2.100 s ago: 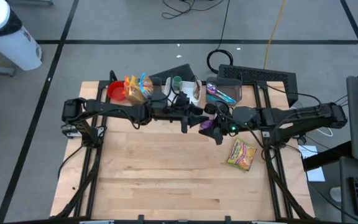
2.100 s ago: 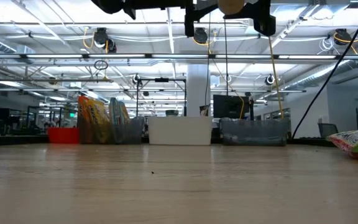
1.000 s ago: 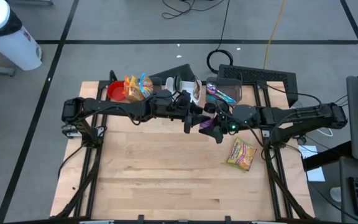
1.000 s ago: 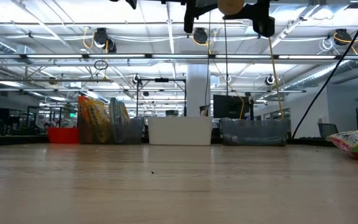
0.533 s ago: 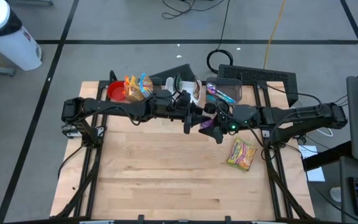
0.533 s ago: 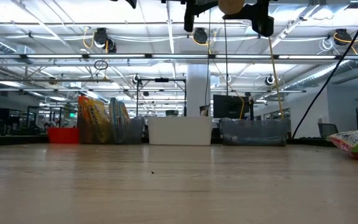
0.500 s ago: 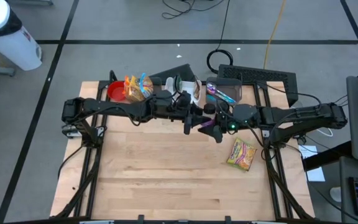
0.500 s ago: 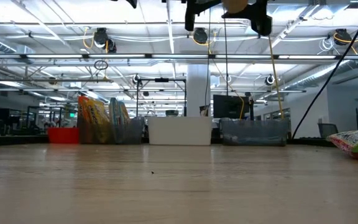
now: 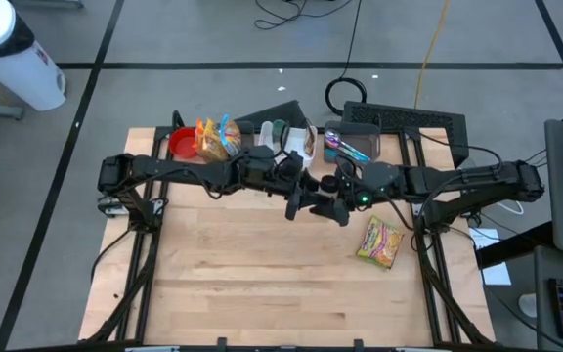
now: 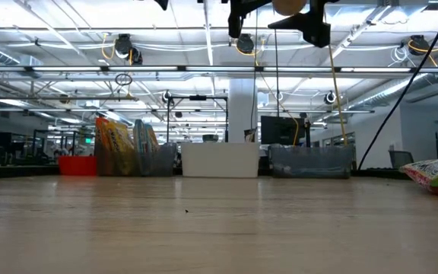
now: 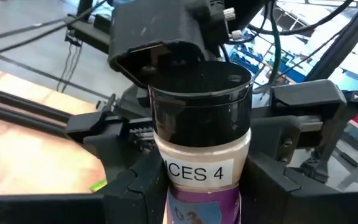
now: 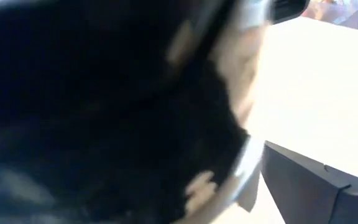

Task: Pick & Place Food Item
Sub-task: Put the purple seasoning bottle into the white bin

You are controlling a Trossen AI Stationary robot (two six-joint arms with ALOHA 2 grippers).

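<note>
Here, your left gripper (image 11: 201, 186) clamps a black-lidded spice jar (image 11: 201, 140) above the table (image 9: 262, 274), your right gripper (image 9: 332, 202) alongside, jaws parted.

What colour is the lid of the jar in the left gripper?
Black. The lid of the jar in the left gripper shows best in the left wrist view.

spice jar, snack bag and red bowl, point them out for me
spice jar (image 11: 201, 171), left wrist view, on its white label
snack bag (image 9: 380, 242), high view, middle of the packet
red bowl (image 9: 182, 144), high view, on its rim
</note>
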